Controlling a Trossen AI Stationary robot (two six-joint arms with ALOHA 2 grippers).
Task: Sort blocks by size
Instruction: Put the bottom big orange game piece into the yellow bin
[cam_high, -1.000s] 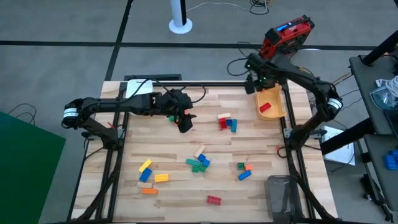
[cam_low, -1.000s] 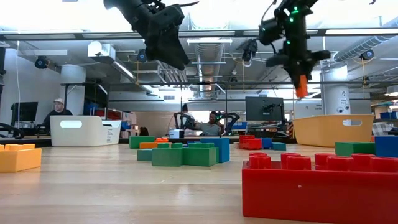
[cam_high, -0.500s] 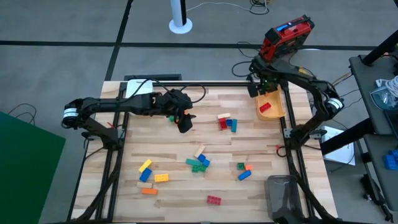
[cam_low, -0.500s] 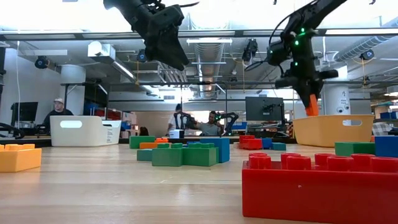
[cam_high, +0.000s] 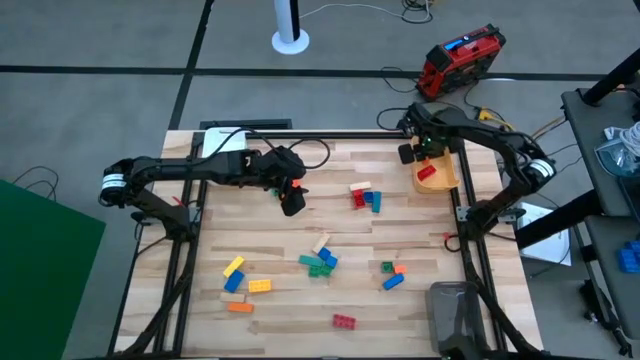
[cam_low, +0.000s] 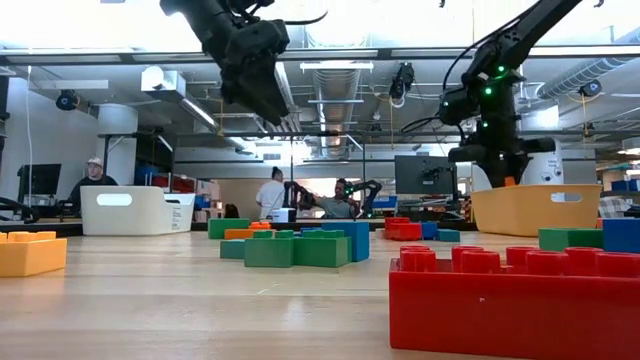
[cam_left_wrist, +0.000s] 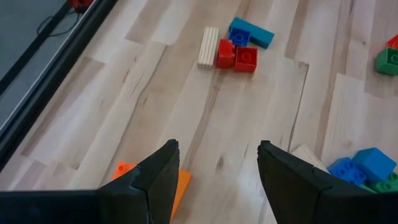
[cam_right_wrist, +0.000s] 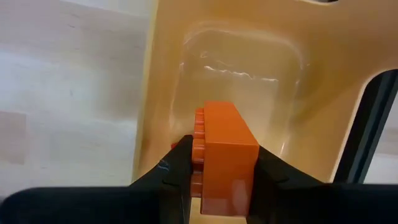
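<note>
While the right gripper (cam_right_wrist: 214, 165) pinches an orange block (cam_right_wrist: 225, 149) over the orange-yellow bin (cam_right_wrist: 249, 68), hiding the block's lower end, the left gripper (cam_left_wrist: 214, 165) hangs spread.

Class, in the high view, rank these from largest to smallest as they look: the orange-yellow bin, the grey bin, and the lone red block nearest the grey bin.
1. grey bin
2. orange-yellow bin; it is partly covered from above, so its place below the grey one is a close call
3. red block, clearly the smallest
</note>
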